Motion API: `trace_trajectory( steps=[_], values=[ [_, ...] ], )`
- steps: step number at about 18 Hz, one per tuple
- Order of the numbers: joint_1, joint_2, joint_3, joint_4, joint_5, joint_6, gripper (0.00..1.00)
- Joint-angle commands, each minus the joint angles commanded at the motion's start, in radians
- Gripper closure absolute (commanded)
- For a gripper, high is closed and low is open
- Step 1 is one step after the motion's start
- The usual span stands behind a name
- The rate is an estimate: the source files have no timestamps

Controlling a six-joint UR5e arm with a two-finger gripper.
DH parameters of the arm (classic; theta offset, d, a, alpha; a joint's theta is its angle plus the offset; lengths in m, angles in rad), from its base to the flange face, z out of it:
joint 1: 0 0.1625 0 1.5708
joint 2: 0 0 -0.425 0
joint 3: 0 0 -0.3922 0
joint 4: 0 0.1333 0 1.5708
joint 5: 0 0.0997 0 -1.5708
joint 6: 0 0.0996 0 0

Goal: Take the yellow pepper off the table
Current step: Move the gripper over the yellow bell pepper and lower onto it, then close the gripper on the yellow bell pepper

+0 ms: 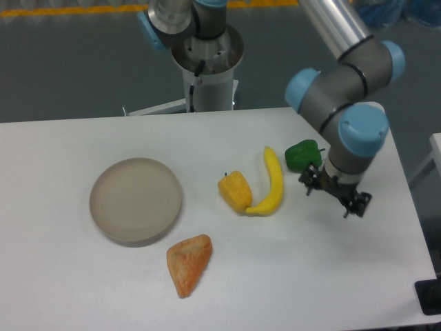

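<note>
Camera view: fixed, looking down on the counter (pixel 69 289) from the front.
Arm: 1 UR5e reaches in from the upper right, wrist bent downward over the right part of the counter.
End effector (pixel 335 193): hangs well above the counter, just beside the green pepper and to the right of the banana. It holds nothing. The fingers are dark and small in the frame, and they stand wide open.
Yellow pepper (pixel 236 191): lies on the counter near the centre, tipped on its side, not yet lifted. Its right flank is touching or very nearly touching the lower end of the banana.
Banana (pixel 271 183): long and curved, lying between the yellow pepper and the end effector.
Green pepper (pixel 302 154): sits at the right, behind the end effector.
Plate (pixel 136 200): round, grey-beige, left of centre, well apart from the yellow pepper.
Orange piece (pixel 189 263): wedge-shaped, textured, in front of the plate.
Assessment: the approach appears unfinished, since the end effector is well to the right of the target with the banana between them.
Risk: a grasp across the pepper's right side would likely nudge the banana; a descent from above, fingers set front to back, looks cleaner.
</note>
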Motion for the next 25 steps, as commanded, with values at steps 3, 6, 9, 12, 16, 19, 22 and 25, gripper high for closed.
trace_trajectory(
  steps=[3, 6, 9, 12, 16, 19, 22, 25],
  values=[
    [-0.011, 0.046, -0.065, 0.008, -0.018, -0.207, 0.00],
    [-0.029, 0.051, -0.068, 0.009, -0.064, -0.396, 0.00],
    [-0.067, 0.046, -0.080, 0.012, -0.071, -0.526, 0.00],
    [-0.124, 0.039, -0.105, 0.012, -0.072, -0.611, 0.00],
    [-0.156, 0.017, -0.123, 0.015, -0.116, -0.672, 0.00],
    [-0.187, -0.004, -0.129, 0.023, -0.124, -0.738, 0.00],
    [-0.199, -0.009, -0.140, 0.028, -0.124, -0.754, 0.00],
    [-0.202, -0.020, -0.148, 0.029, -0.117, -0.786, 0.00]
  ],
)
